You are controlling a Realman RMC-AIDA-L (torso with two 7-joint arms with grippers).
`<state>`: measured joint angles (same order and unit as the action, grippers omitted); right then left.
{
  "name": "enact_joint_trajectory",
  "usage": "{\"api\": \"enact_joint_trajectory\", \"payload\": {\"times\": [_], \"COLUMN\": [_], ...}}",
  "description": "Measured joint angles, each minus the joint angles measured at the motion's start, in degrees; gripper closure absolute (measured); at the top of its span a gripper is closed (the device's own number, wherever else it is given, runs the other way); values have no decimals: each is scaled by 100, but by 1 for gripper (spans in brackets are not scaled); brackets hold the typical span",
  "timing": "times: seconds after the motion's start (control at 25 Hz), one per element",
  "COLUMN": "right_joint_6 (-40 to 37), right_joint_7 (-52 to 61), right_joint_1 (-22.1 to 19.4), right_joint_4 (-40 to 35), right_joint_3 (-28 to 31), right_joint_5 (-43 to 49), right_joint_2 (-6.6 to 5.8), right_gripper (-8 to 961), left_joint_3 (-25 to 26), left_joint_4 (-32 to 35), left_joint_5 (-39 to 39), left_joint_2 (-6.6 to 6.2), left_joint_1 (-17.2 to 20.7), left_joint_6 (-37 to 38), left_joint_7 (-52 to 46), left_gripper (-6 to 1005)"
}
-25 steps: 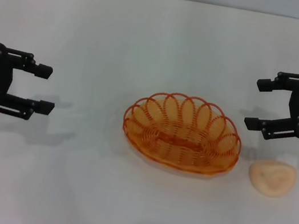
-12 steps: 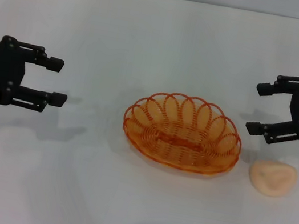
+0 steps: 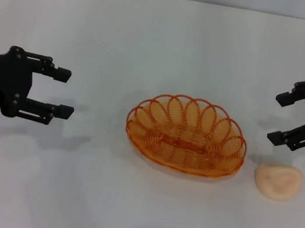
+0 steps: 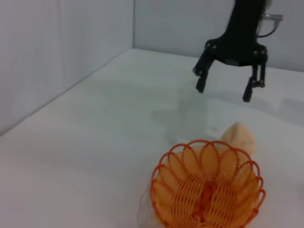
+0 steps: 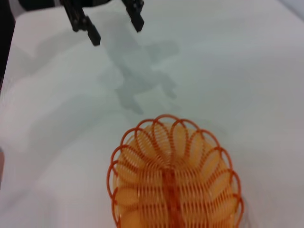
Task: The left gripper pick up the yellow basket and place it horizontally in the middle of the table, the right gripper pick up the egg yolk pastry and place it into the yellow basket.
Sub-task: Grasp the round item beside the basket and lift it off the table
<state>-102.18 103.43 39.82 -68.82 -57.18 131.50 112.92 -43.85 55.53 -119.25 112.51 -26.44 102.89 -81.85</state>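
Bright, even overhead light, no hard glare. White table (image 3: 164, 45) reads slightly grey-green toward the lower frame of the head view. Soft diffuse shadows: faint smear below the left gripper (image 3: 67, 92), small one under the right gripper (image 3: 280, 118), thin rim shadow under the yellow basket (image 3: 186, 134). Wrist views softer; the basket (image 5: 173, 175) is a bit blurred at lower centre, with greenish double shadows on the table at upper centre.

The yellow basket (image 5: 175, 178) is cut off at its near rim; behind it the egg yolk pastry (image 4: 239, 137) half hides.
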Motion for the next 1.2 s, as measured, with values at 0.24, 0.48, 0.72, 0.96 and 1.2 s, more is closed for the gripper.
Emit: {"api": "enact_joint_trajectory", "payload": {"times": [0.24,0.48,0.72,0.96,1.2], "right_joint_6": [-51,-47,22,25,254], "right_joint_7": [246,463,656,658,604], "right_joint_1": [92,164,169,131,25], "right_joint_4": [32,40,127,323,493], "right_joint_3": [-78,-208,-582,-657,-928], "right_joint_5": [260,678,1088,1235,1312], "right_joint_2": [36,163,218,211,218], "right_gripper": [84,85,85,84,85], "left_joint_3": [1,-9,-14,7,11], "left_joint_4": [37,-12,-79,-81,-69], "left_joint_5": [11,11,-14,1,7], "left_joint_2": [310,451,465,410,395], "left_joint_1": [195,516,586,590,542], "left_joint_6": [-214,-298,-303,-306,-305], "left_joint_7": [514,1065,1138,1087,1027], "left_gripper": [261,261,262,263,263]}}
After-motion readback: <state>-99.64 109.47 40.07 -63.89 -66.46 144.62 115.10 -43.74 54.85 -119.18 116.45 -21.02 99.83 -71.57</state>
